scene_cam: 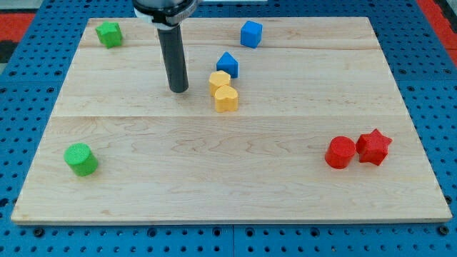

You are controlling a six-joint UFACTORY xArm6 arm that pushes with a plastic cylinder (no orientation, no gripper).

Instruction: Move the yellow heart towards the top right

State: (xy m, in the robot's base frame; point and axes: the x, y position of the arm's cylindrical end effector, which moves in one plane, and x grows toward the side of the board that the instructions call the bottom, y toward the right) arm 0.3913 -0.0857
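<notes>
Yellow heart (pixel 226 98) lies near tabletop (pixel 214 164) centre, slightly toward view's top, touching second yellow block (pixel 220 80) just above it. Blue block (pixel 228 63) sits just above that pair. My tip (pixel 179 90) rests left of yellow blocks, near but apart. No gripper on rod. Blue cube (pixel 251 33) near top edge. Green blocks: top left (pixel 109 33), lower left (pixel 81 158). Red cylinder (pixel 340 152) touches red star (pixel 374 146), lower right.

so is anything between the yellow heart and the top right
No. The other yellow block touches the yellow heart on its upper side, with the blue block just beyond. My tip sits to the heart's left, nothing between.
</notes>
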